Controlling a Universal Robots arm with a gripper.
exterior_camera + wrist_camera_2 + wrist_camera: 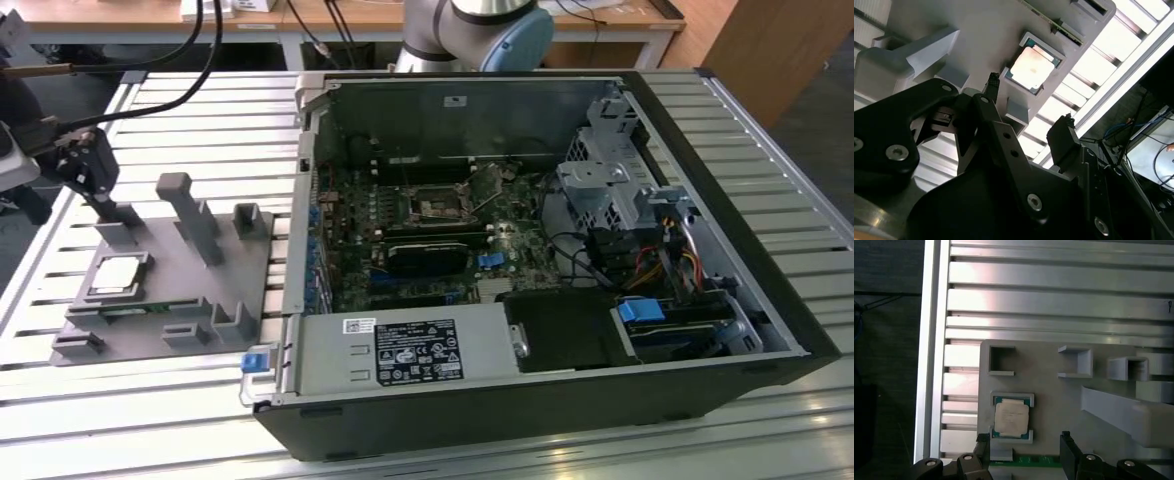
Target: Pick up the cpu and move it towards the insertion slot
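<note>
The cpu (118, 272), a flat square chip with a pale silver top, lies in a recess of the grey plastic block (174, 250) at the exterior view's left. It also shows in both wrist views as the cpu (1032, 66) (1011, 418). My gripper (91, 180) hangs above the block's far left part, a little beyond the cpu and not touching it. Both wrist views show the gripper (1029, 100) (1024, 440) open, its black fingertips (1066, 440) apart with nothing between them. The insertion slot (441, 205) is a dark square socket on the motherboard inside the open computer case.
The open computer case (747, 250) fills the middle and right of the slatted metal table (160, 400). Grey posts (187, 215) rise from the block near the cpu. A narrow green circuit strip (1029, 460) lies in the block beside the cpu. Cables (200, 60) hang at the far left.
</note>
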